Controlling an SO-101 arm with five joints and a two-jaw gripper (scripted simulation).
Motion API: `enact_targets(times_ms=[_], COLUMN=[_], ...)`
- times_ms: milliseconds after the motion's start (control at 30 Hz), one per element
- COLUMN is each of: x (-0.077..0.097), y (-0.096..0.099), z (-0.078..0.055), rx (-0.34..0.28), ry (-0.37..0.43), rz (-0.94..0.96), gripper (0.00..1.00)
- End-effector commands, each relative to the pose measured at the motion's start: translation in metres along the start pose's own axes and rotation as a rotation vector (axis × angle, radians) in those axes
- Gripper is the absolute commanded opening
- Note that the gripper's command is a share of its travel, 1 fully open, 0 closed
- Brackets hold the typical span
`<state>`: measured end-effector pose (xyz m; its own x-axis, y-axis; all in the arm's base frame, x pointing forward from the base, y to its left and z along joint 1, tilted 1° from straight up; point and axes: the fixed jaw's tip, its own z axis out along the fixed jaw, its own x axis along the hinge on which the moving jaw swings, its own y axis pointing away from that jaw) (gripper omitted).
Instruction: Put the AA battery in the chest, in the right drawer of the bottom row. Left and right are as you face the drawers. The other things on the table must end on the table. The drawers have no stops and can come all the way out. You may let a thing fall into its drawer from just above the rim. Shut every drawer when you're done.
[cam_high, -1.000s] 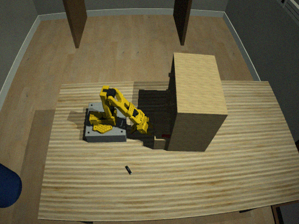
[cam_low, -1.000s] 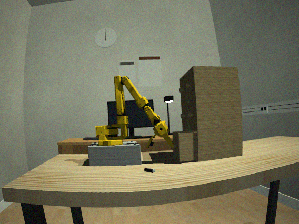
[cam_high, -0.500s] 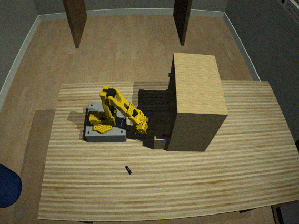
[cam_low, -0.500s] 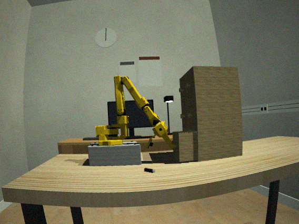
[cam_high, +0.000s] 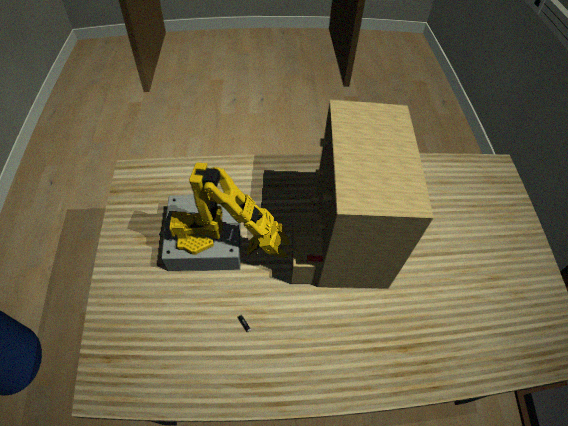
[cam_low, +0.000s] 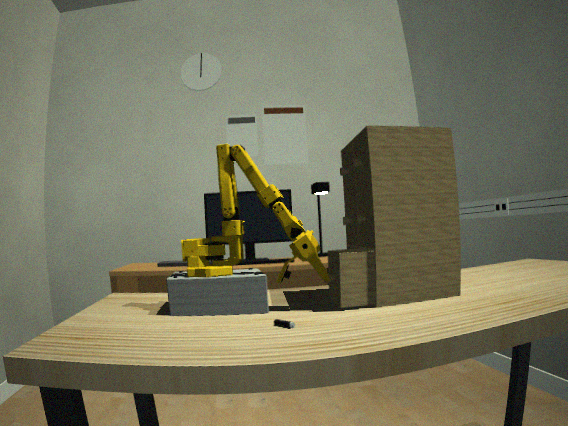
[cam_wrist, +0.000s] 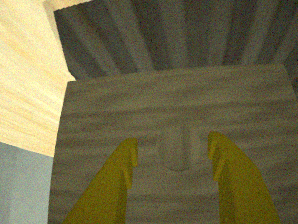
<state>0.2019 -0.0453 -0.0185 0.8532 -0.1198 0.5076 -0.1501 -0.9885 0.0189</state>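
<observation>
The yellow arm (cam_low: 250, 172) rises steeply from its base, folds sharply at the elbow, and slopes down and forward with the wrist bent low. Its gripper (cam_wrist: 172, 156) points downward and outward, close above the bench. The two yellow fingers stand narrowly apart, one on each side of a small knob, with no clear sign of a firm clamp.
</observation>
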Motion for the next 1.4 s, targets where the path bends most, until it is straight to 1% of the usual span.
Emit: enact_targets(times_ms=[0, 833, 1367], x=[-0.0053, -0.0053, -0.0053], y=[-0.0029, -0.0029, -0.0029], z=[0.0009, 0.0009, 0.0009], rx=[0.008, 0.008, 0.008], ry=[-0.017, -0.017, -0.017], rz=[-0.010, -0.010, -0.010], gripper=[0.16, 0.00, 0.00])
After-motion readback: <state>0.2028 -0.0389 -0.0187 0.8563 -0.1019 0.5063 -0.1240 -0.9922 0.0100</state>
